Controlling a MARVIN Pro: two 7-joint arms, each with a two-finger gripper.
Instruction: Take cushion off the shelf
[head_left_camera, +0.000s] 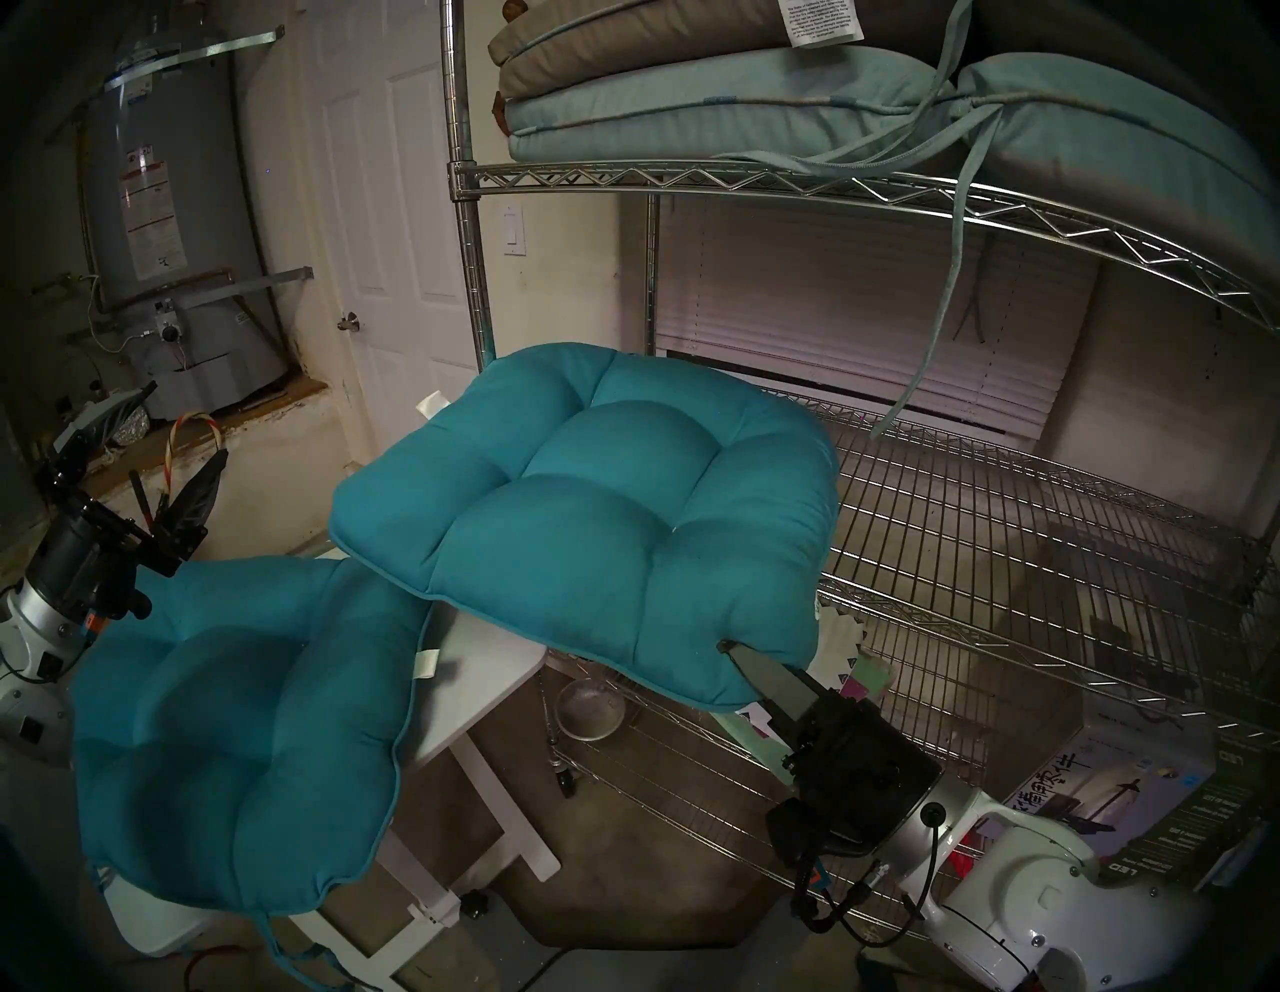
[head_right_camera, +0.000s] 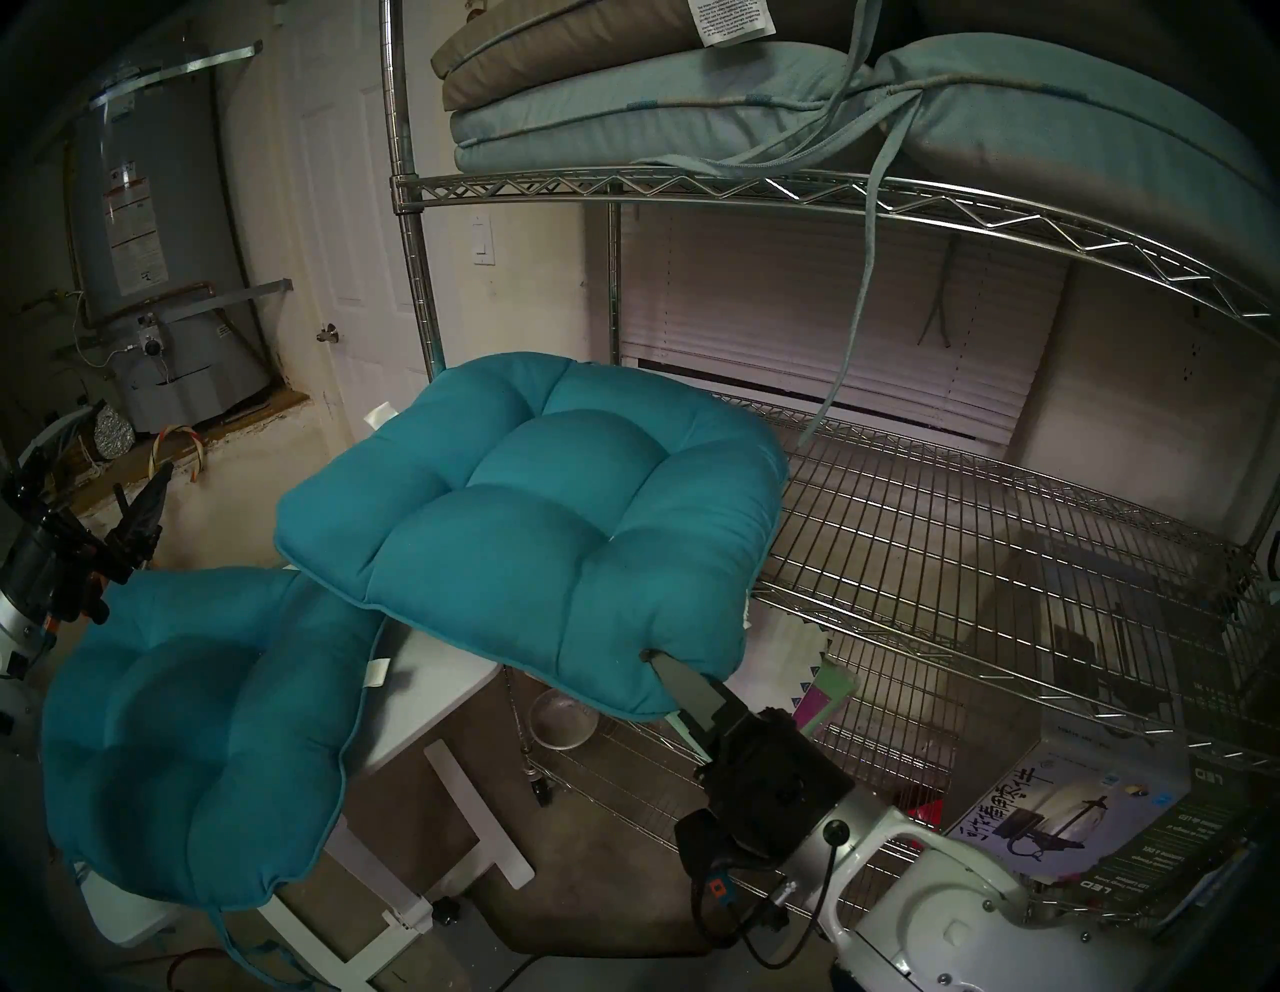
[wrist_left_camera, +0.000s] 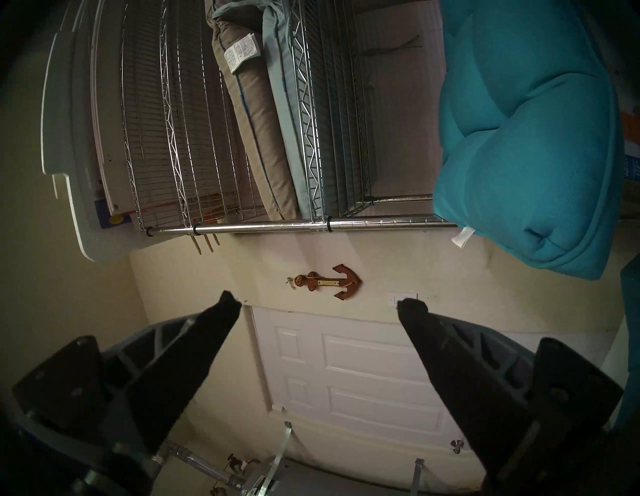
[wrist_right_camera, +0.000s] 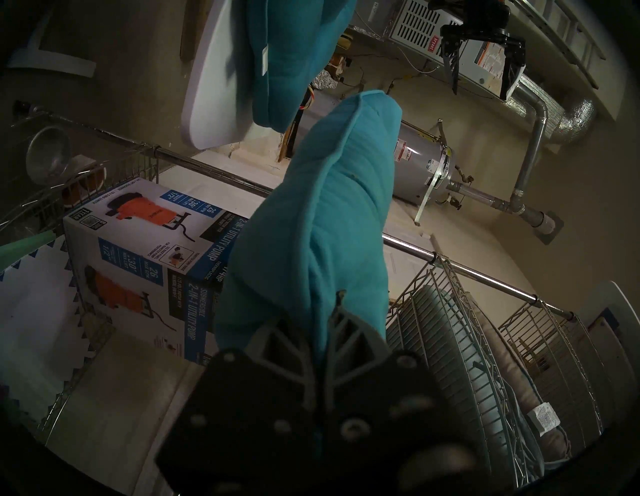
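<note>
At the far left, the left pincer (head_left_camera: 149, 478) is standing wide open and is gripping nothing, raised beside the worktop. Below it, a second teal cushion (head_left_camera: 228, 734) is lying on the small white worktop (head_left_camera: 485, 665) and is hanging a little over its edge. In the middle, the teal tufted cushion (head_left_camera: 596, 512) is stretched out nearly flat, in front of the wire shelf (head_left_camera: 1004, 512) and partly above the worktop, still partly over the middle tier. The right pincer (head_left_camera: 734, 651) is pinching one corner of it, jaws nearly closed. I am judging the cushion as light, soft and floppy, so it could sag away from the grip; a hold deep on the corner seam seems the safest. On the top tier, grey and pale blue cushions (head_left_camera: 692, 104) are lying stacked
</note>
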